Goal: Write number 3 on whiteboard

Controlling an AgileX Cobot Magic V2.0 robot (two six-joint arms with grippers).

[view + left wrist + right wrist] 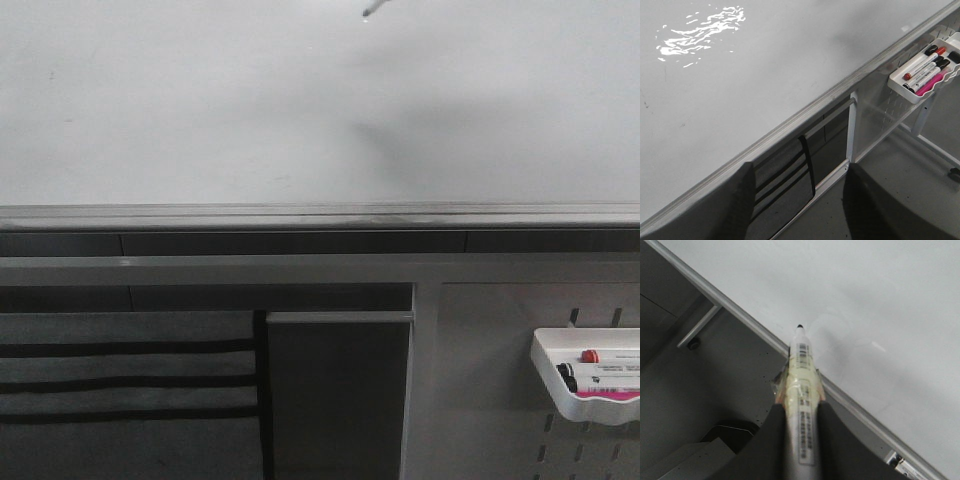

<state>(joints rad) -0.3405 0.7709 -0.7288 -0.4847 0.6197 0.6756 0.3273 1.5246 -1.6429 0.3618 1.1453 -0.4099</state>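
The whiteboard [250, 110] fills the upper half of the front view, plain white and glossy, with a grey rail [320, 215] along its bottom edge. No number 3 shows on it in any view. My right gripper [800, 407] is shut on a white marker [802, 370] wrapped in yellowish tape, its black tip pointing at the whiteboard [880, 300] just above the rail. Only the marker's tip [370, 12] shows in the front view, at the top edge, with its soft shadow lower on the board. My left gripper [797, 172] stands open and empty below the whiteboard [765, 65].
Below the rail to the right, a white tray [590, 385] with several markers hangs on a grey perforated panel [500, 400]; the left wrist view shows the tray [925, 75] too. A dark fabric pocket with black stripes [130, 390] hangs lower left.
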